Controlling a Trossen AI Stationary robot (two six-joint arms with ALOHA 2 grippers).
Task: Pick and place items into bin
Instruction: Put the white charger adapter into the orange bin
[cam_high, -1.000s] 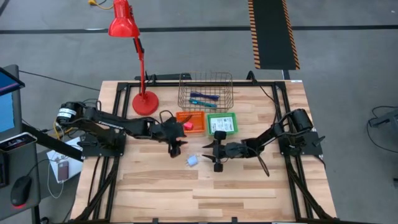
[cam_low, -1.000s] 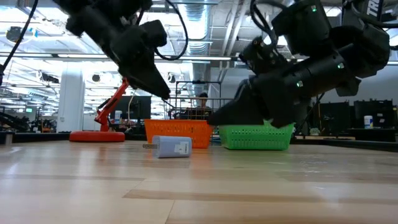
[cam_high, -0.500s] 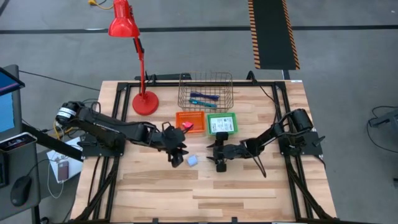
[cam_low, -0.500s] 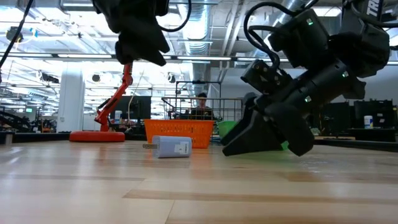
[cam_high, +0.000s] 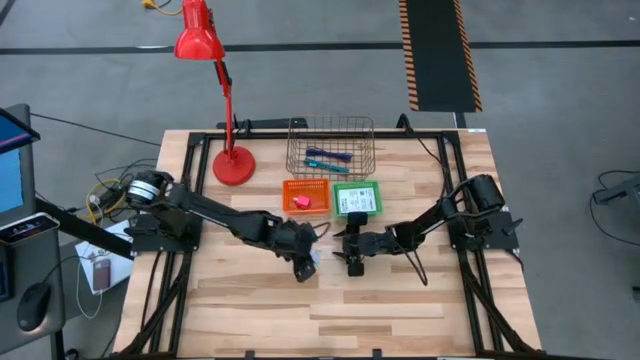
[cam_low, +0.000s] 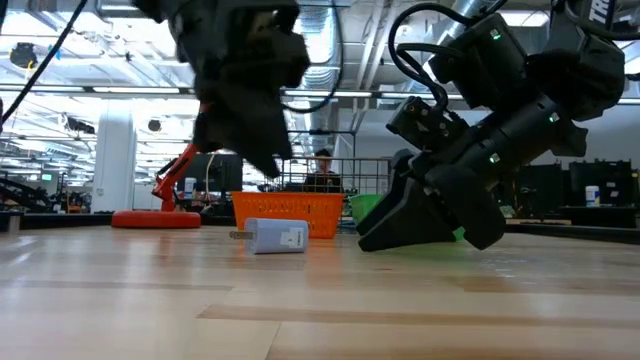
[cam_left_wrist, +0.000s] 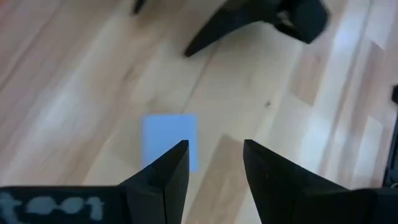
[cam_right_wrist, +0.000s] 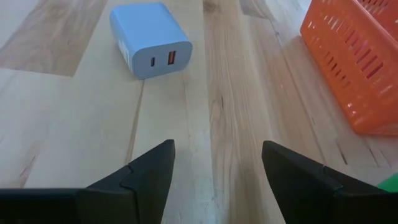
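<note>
The pale blue charger (cam_right_wrist: 150, 40) lies on the table (cam_high: 400, 310), in front of the orange bin (cam_right_wrist: 354, 68). L gripper (cam_left_wrist: 214, 163) hangs right over it, fingers apart, holding nothing. R gripper (cam_right_wrist: 214, 163) sits low near it, part open & empty.

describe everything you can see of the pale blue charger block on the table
The pale blue charger block is a small rounded cube of smooth matte plastic with two ports on one face: a slim oval one and a wider orange one. In the low view prongs stick out of its opposite end. It lies on its side on the bare wooden table, untouched. The left gripper hovers open just above it.
</note>
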